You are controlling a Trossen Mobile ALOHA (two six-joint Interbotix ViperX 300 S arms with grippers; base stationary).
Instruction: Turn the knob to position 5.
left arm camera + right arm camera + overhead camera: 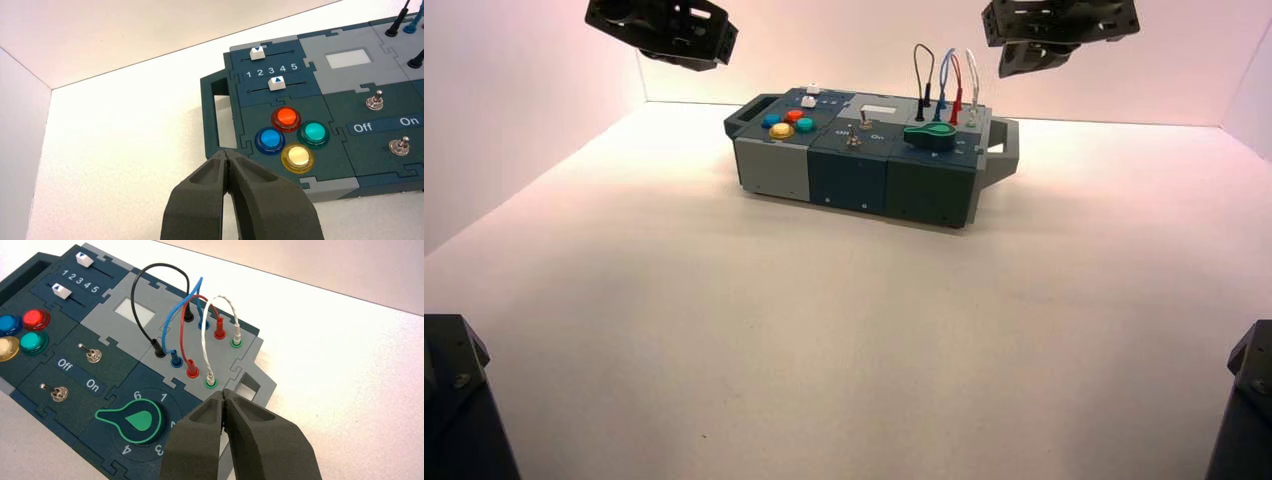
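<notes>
right gripper: the tips (223,392) were closed together with nothing between them, in the air over the box's right end, apart from the knob.
left gripper: its tips (226,152) were also pressed together and empty, over the box's left end; that arm looked idle.
knob: the green one (141,420) sat on its dark round base in the near right part of the box, untouched.
pointer: its narrow end lay between the printed 6 and 4, covering the spot where 5 should be.
progress: the turn looked done, though the 5 itself was hidden; probably nothing was left but to keep clear of the knob.
toggle switches: two metal ones (59,393) (93,355) stood left of the knob, easy to brush on a low sweep.
buttons: yellow (299,156), blue (270,138), teal (314,132) and red (286,117) filled the near left.
wires: the white loop (204,340) and its neighbours rose behind the knob, a likely snag; nothing blocked the knob from above.
sliders: two white caps (277,83) (257,53) lay far left.
</notes>
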